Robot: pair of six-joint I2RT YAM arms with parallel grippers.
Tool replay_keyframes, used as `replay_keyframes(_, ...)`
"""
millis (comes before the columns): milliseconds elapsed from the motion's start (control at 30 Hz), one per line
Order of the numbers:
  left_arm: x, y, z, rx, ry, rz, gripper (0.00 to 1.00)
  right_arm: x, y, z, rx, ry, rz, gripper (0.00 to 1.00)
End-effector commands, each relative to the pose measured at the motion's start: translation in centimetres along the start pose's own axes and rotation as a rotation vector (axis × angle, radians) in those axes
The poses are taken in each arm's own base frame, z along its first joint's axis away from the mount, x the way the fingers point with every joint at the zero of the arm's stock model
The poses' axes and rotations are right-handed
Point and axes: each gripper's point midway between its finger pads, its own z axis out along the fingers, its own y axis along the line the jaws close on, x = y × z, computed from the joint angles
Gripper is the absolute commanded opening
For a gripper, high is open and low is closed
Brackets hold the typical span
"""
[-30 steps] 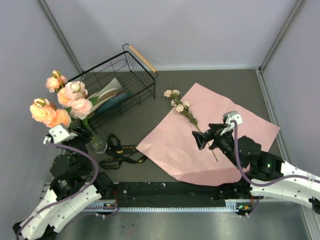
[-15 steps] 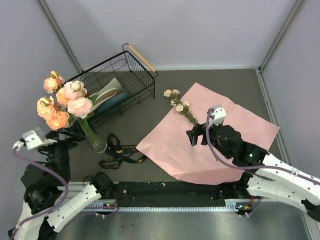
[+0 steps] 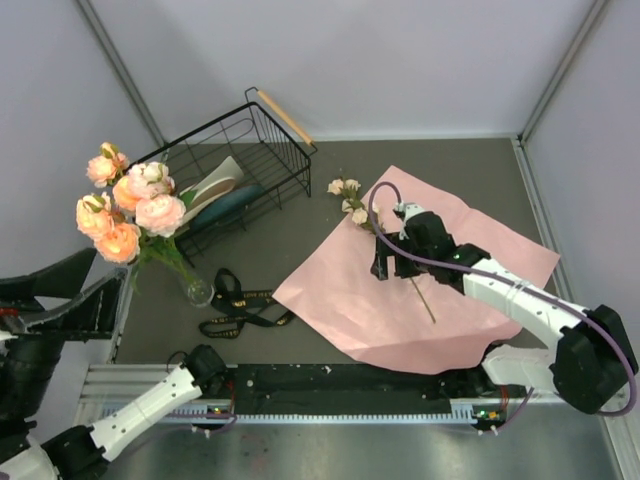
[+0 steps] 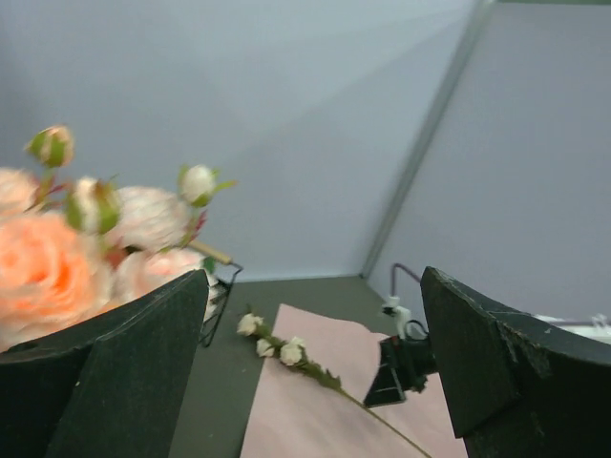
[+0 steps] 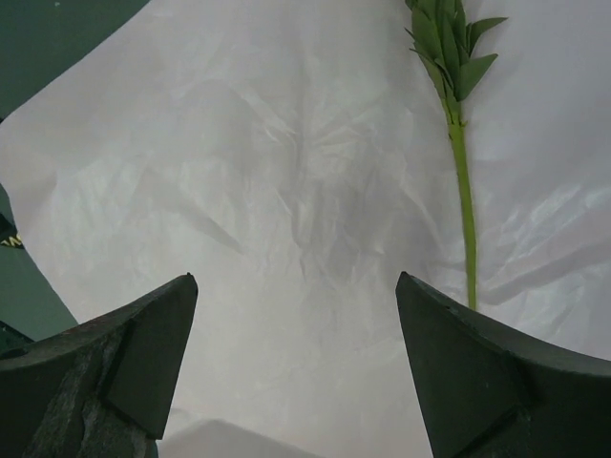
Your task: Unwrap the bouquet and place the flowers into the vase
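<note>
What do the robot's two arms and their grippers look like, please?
Both the left arm and the right arm are built of white links and black joints. A thin purple cable loops along the right arm. The left gripper and the right gripper each have two broad, wedge-shaped black fingers with a matte, slightly rough surface.

Pale grey walls, dark grey tabletop, even light
</note>
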Motion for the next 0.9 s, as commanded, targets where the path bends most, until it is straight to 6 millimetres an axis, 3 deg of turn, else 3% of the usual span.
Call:
replay_keyframes(0,3.0,-8.5,2.9,0.387,0.176,0.067,0.99,-2.0,-0.2,0.4,-0.001,-0.013,-0.016,0.87)
replay_keyframes(133,7.2,-11.9,5.7,0.519,0.326,0.108,0.99,-2.1,-2.3,1.3,0.108,-0.012,-0.060,0.83)
replay_keyframes(267,12.8,-14.7,8.8,0.610,0.484,0.101,0.98,-1.5,-5.3,2.2,0.261,0.021,-0.102,0.60)
replay_keyframes(300,14.2,-15.0,9.2,0.620,0.516,0.092,0.97,-1.7,-6.1,2.2,0.304,0.015,-0.099,0.48)
replay_keyframes(367,16.1,-16.0,10.3,0.646,0.553,0.058,0.95,-1.1,-6.5,2.6,0.324,0.032,-0.099,0.43)
replay_keyframes(467,19.1,-16.5,11.6,0.622,0.600,-0.010,0.95,-0.3,-7.0,3.5,0.332,0.048,-0.098,0.43)
replay_keyframes(533,21.4,-16.1,12.0,0.591,0.647,-0.033,0.95,-0.3,-7.6,4.0,0.363,0.047,-0.098,0.50)
replay_keyframes(667,25.2,-14.7,12.5,0.486,0.744,-0.048,0.95,-0.2,-8.1,5.2,0.382,0.051,-0.104,0.51)
replay_keyframes(867,26.8,-13.8,11.4,0.458,0.789,-0.066,0.95,-1.0,-8.5,6.3,0.304,0.010,-0.033,0.43)
